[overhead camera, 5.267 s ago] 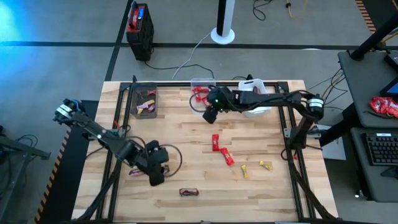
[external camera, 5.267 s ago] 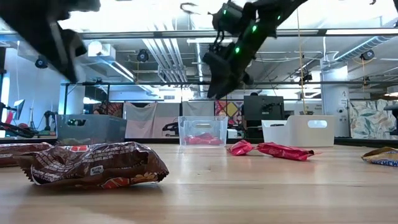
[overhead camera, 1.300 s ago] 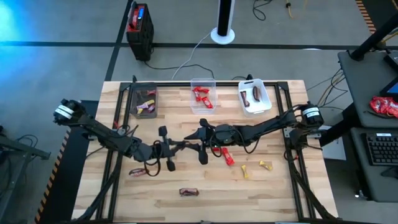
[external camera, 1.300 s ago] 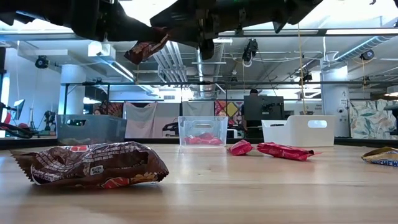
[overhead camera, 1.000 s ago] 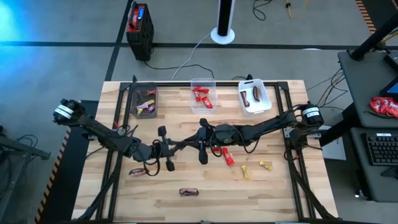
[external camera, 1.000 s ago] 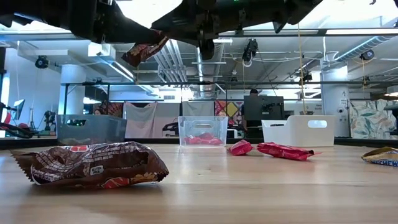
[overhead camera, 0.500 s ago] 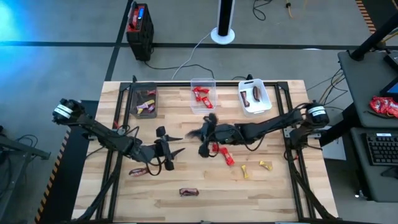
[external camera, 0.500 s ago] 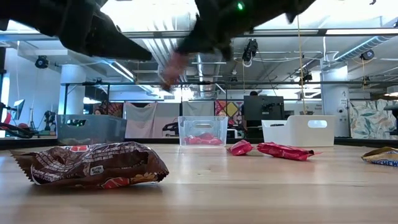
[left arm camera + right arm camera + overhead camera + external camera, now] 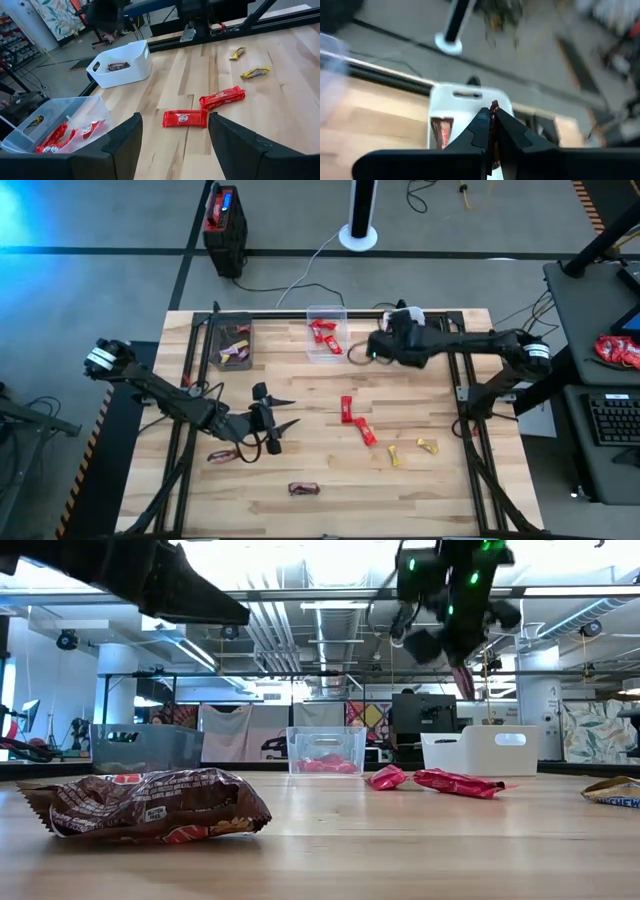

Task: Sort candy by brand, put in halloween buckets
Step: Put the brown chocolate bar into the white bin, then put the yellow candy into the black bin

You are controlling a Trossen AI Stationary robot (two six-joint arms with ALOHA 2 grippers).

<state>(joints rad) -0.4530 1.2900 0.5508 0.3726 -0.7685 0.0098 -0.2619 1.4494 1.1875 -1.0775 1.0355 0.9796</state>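
Observation:
My right gripper (image 9: 372, 350) hangs high over the table's far side, above the white bucket (image 9: 412, 345). It is shut on a dark brown candy (image 9: 493, 106). The white bucket (image 9: 467, 115) holds a brown bar (image 9: 440, 132). Over the left middle my left gripper (image 9: 281, 415) stands open with nothing between its fingers (image 9: 123, 145). On the wood lie two red bars (image 9: 347, 408) (image 9: 366, 432), yellow pieces (image 9: 394, 455) and brown bars (image 9: 222, 455) (image 9: 304, 489). The dark grey bucket (image 9: 232, 343) stands far left. My right gripper pinches the brown candy between its two fingers; in the right wrist view only a thin edge of the wrapper (image 9: 493, 112) shows at the fingertips. The fingers slant downward toward the far edge. The candy (image 9: 463, 680) hangs below them, lifted clear of the table.
The clear bucket (image 9: 55, 125) holds several red candies. A black frame rail runs along the table's far edge (image 9: 270, 315). A large brown wrapper (image 9: 150, 805) lies close to the low camera. Bare wood lies between the red bars and the buckets.
The two grippers met over the table's middle with the brown candy between them. My left gripper has opened and let go of it. My right gripper has carried the candy up and toward the far right, turning toward the white bucket.

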